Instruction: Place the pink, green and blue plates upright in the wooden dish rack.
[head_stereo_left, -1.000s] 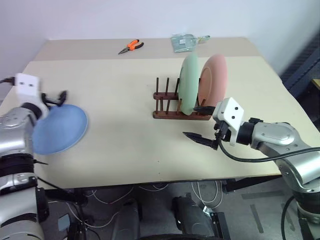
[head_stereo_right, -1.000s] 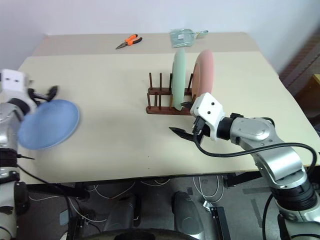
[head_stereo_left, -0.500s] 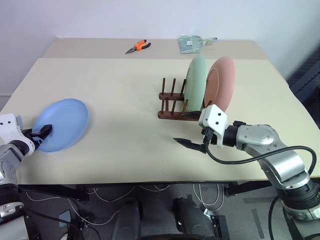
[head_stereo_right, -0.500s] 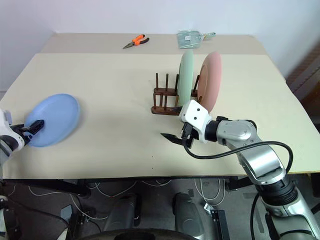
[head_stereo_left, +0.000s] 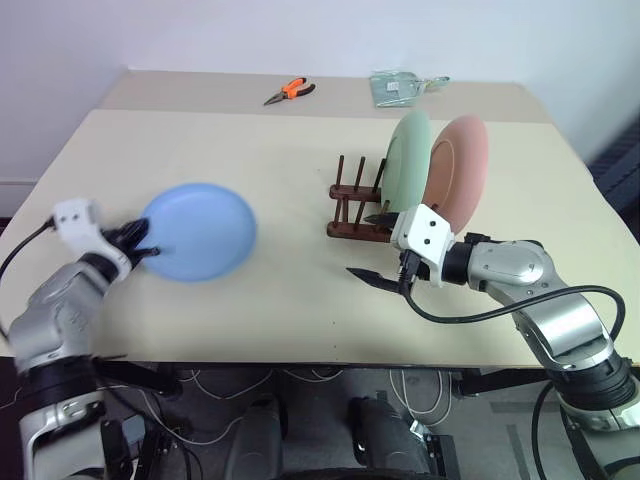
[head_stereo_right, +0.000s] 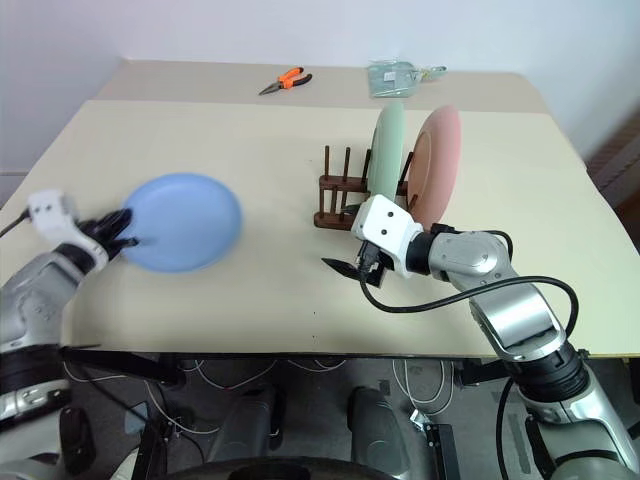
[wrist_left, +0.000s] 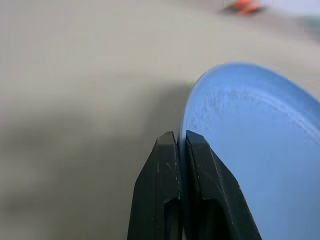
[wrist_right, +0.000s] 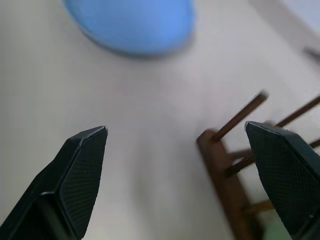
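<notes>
A: Holding the blue plate (head_stereo_left: 199, 231) by its near rim, the left hand (wrist_left: 179, 150) has its two fingers clamped flat on the edge, one on each face. The plate juts out past the fingertips, away from the hand, tilted and clear of the desk (head_stereo_left: 250, 160).

B: And which way does the rack lie from that hand?

A: Off to its right and a little further out. The wooden dish rack (head_stereo_left: 362, 212) stands well apart from the left hand, with bare desk between. Its rails run left to right, so a plate must go in edge down, face turned sideways along the rails.

B: Any free slots?

A: Yes, I judge. The empty pegs are on the end of the rack nearer the left hand. Beyond them the green plate (head_stereo_left: 409, 165) stands upright, and the pink plate (head_stereo_left: 457, 171) leans just past it at the far end.

B: What about the other arm?

A: The right hand (head_stereo_right: 358, 257) hangs just in front of the rack, far nearer to it than the left. Its fingers (wrist_right: 82, 175) are spread wide and hold nothing. From its wrist, the rack's end post sits between the two fingertips, further out.

B: So the coming move?

A: Probably carrying the blue plate rightward across the desk towards those free pegs, turning it upright on the way. The spread right hand could steady it or take it over; I cannot tell which.
</notes>
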